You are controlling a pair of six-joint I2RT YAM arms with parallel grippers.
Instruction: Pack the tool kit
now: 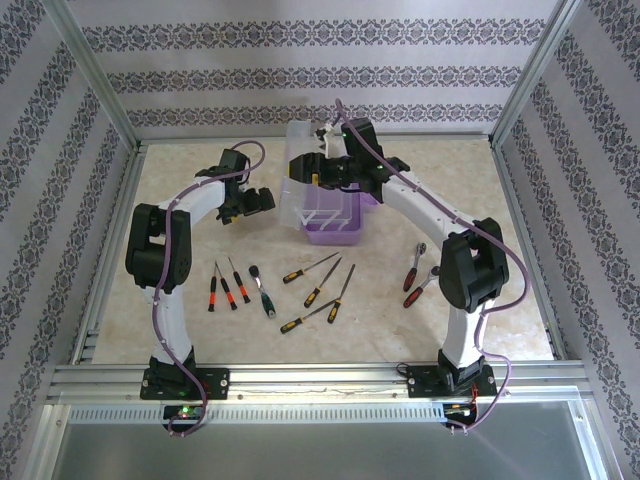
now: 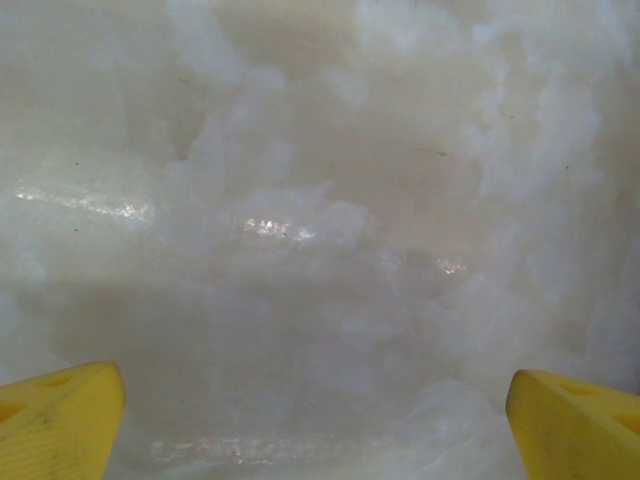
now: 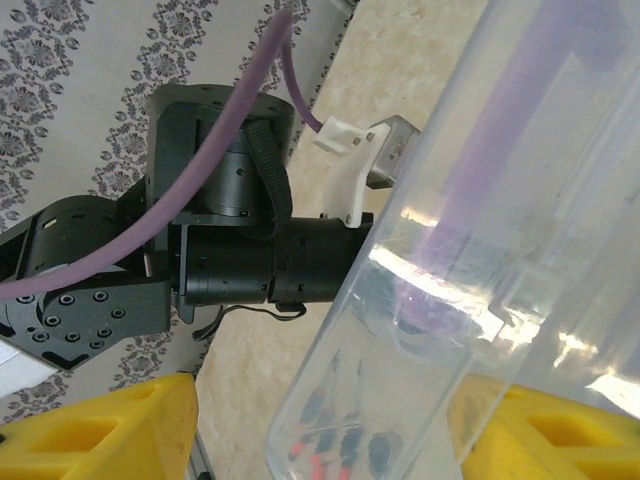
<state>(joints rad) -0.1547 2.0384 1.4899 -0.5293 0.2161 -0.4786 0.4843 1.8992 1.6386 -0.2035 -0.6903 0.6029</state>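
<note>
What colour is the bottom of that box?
Lilac. The tool kit base shows best in the top external view.

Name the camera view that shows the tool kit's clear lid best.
Top external: the clear lid stands raised over the lilac base, seen nearly whole. Right wrist catches a close-up stretch of it between the right tool's yellow fingers.

The tool kit (image 1: 335,235) stands behind the screwdrivers (image 1: 322,282); 2 ratchets (image 1: 412,272) lie to their right.

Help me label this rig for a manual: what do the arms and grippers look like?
Both the left arm and right arm have white links, black joints and a purple cable. The left gripper and right gripper have yellow fingers.
</note>
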